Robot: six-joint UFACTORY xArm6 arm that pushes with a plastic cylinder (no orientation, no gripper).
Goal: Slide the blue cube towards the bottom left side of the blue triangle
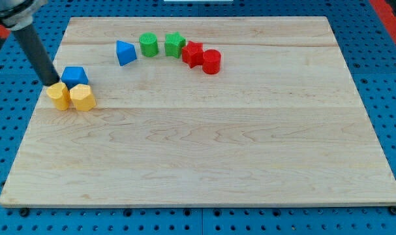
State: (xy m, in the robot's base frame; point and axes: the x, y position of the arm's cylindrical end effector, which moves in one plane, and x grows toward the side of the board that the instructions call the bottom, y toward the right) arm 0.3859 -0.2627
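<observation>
The blue cube (74, 76) sits near the board's left edge, touching two yellow blocks below it. The blue triangle (125, 52) lies up and to the right of the cube, a short gap away. My dark rod comes down from the view's top left, and my tip (52, 83) rests just left of the blue cube, right above the left yellow block (58, 96).
A yellow block (83, 97) sits beside the left yellow one. Along the top run a green cylinder (149, 45), a green star (175, 44), a red star (193, 53) and a red cylinder (211, 61). The wooden board (217, 143) lies on a blue pegboard.
</observation>
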